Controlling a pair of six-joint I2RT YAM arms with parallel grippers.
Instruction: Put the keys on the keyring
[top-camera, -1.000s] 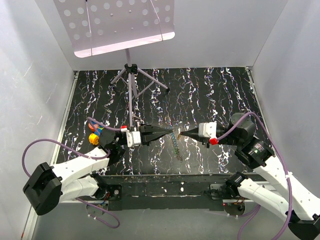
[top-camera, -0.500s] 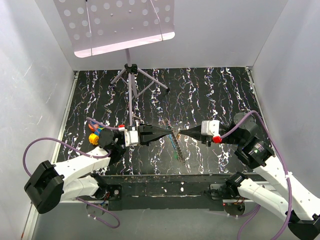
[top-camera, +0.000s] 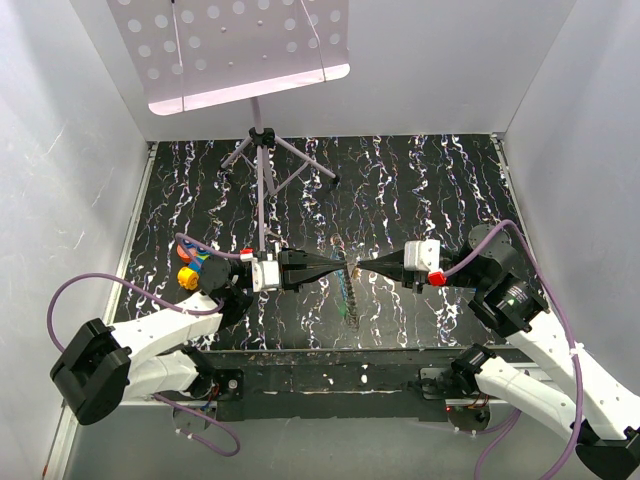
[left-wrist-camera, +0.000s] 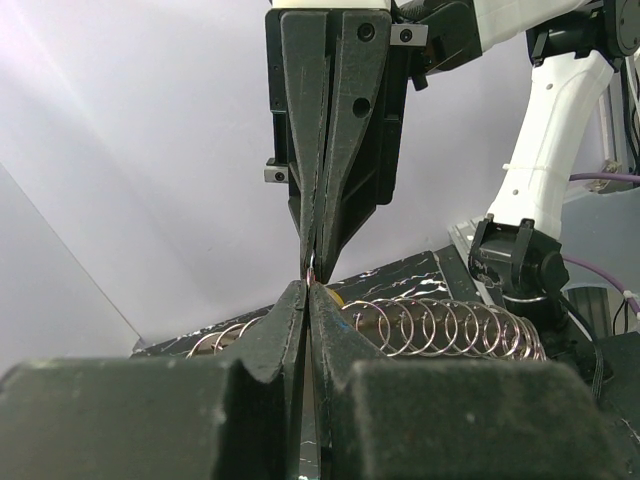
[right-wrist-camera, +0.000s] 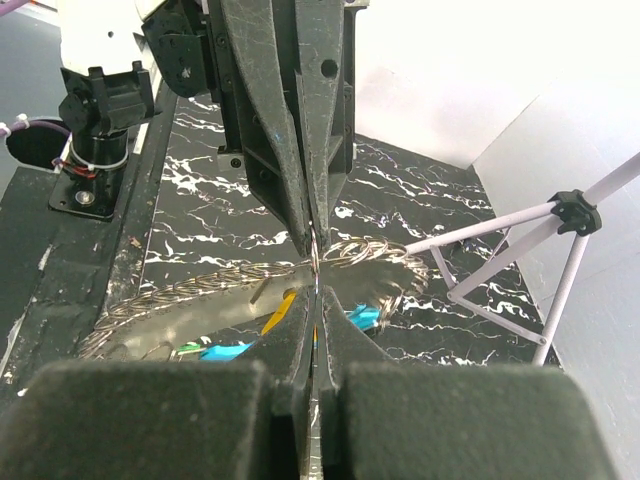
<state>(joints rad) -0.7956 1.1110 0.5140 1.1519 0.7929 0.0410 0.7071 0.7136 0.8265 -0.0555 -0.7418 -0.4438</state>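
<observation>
My two grippers meet tip to tip above the table's middle. The left gripper (top-camera: 338, 266) and the right gripper (top-camera: 361, 268) are both shut on one thin keyring (top-camera: 350, 268). That keyring (right-wrist-camera: 314, 258) runs edge-on from the left fingers (right-wrist-camera: 300, 150) into my right jaws. A chain of linked rings (top-camera: 349, 298) hangs from it toward the table. The yellow-orange key (right-wrist-camera: 280, 310) sits just under the right fingertips; I cannot tell whether it is pinched too. The blue key (right-wrist-camera: 366, 318) hangs beside them. In the left wrist view the ring chain (left-wrist-camera: 440, 325) lies behind the left gripper (left-wrist-camera: 307, 290).
A music stand's tripod (top-camera: 262, 150) stands at the back centre, its perforated desk (top-camera: 235, 45) overhead. Small orange, red and blue items (top-camera: 188, 265) sit by the left arm. White walls (top-camera: 60, 180) close in three sides. A black rail (top-camera: 330, 370) runs along the front.
The right gripper has hardly moved and still faces the left one squarely. The chain's lower end has swung slightly left. Both grippers stayed shut.
</observation>
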